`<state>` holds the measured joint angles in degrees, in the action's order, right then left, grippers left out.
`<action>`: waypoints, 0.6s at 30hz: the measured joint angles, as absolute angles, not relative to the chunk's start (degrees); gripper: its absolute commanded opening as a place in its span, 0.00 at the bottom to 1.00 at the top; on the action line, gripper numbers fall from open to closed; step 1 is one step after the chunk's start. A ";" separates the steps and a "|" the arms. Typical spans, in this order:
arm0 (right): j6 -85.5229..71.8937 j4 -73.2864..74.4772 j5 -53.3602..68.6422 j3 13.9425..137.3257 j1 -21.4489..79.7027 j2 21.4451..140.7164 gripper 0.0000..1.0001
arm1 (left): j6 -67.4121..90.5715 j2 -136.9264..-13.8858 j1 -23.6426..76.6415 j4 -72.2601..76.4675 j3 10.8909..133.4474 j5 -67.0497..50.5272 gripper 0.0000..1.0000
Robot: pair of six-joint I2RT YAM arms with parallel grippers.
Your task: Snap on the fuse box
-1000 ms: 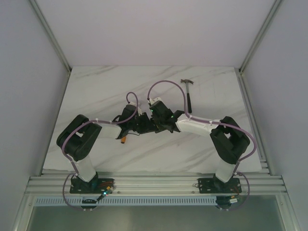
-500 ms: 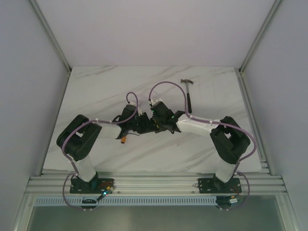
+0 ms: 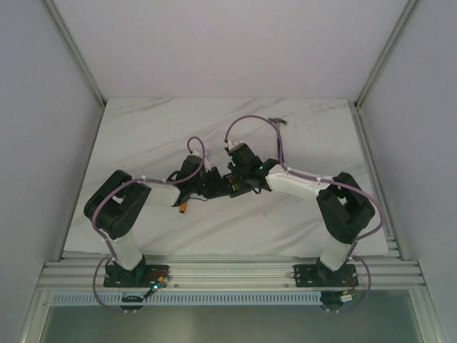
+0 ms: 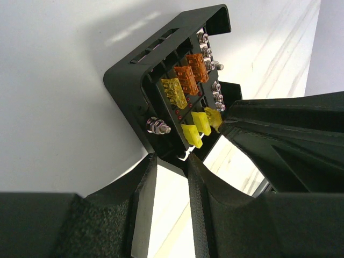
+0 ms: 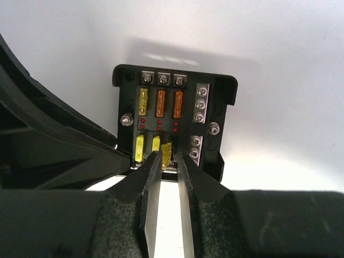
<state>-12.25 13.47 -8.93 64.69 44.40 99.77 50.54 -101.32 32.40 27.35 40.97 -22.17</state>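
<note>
1. The left tool is clamped on one edge of the fuse box at mid-worktop. The fuses face up, and the squarish box has no clear long axis.
2. The right tool, just right of the box, straddles a tilted yellow fuse; I cannot tell if it grips.
3. The right arm has shifted only slightly since earlier, and its cable now crosses the far hammer.

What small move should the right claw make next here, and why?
Probably ease the right claw forward to press the tilted yellow fuse straight into its slot. It leans sideways in the lower row while its two neighbours stand straight. The claw's tips flank it, and the left claw seems to hold the fuse box by its edge.
</note>
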 measured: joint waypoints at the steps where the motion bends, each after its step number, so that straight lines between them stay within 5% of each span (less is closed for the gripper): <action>1: -12.40 13.50 -8.62 65.01 44.25 99.77 0.24 | 50.54 -101.32 32.40 27.35 40.97 -22.17 0.38; 18: -12.64 15.49 -6.11 66.92 43.79 101.38 0.26 | 50.54 -101.32 32.36 27.35 40.97 -22.24 0.38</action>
<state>-12.64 15.49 -6.11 66.92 43.79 101.38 50.54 -101.32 32.36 27.35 40.97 -22.24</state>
